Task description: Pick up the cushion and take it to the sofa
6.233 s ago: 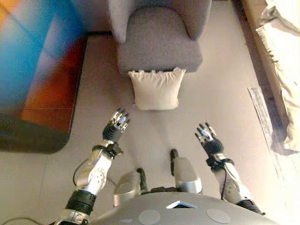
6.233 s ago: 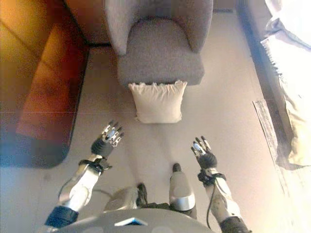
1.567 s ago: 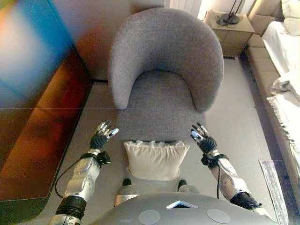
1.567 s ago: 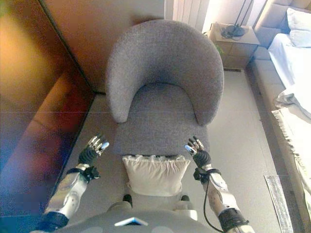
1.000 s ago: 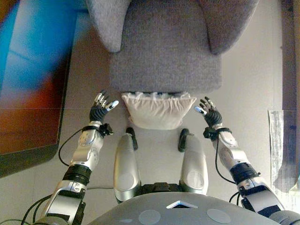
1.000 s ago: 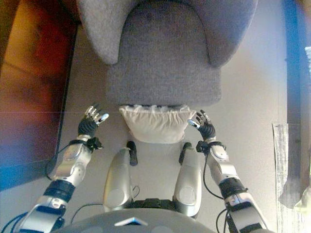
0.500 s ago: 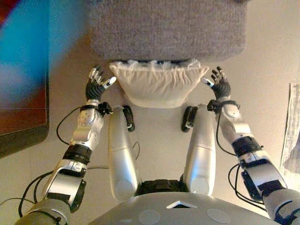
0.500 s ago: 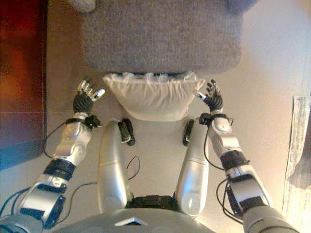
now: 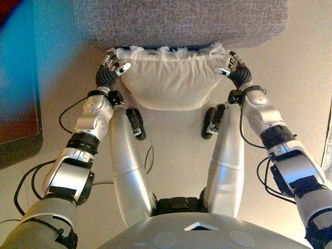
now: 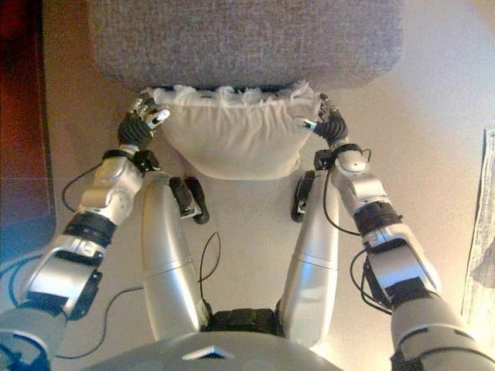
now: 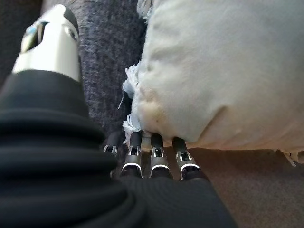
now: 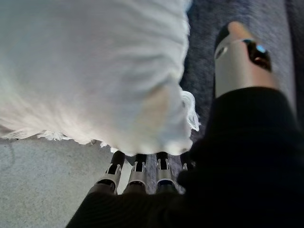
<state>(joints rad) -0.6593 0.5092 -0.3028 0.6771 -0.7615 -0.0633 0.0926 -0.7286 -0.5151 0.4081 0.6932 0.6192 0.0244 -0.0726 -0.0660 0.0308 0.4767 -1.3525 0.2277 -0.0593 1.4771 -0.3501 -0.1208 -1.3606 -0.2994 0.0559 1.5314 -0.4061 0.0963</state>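
A cream cushion with a frilled top edge stands on the floor, leaning against the front of a grey armchair. My left hand is at its upper left corner and my right hand at its upper right corner. Both hands are open, with straight fingers against the cushion's sides and thumbs towards its front. In the left wrist view the fingers point at the edge of the cushion, their tips in view against it. The right wrist view shows the same: the fingers against the cushion.
The armchair's seat front is right behind the cushion. A dark glossy piece of furniture stands to the left. The edge of a pale rug shows at the right. Beige floor lies around.
The view has dropped lower and closer to the cushion. Both hands have moved forward and down to touch the cushion's upper corners.
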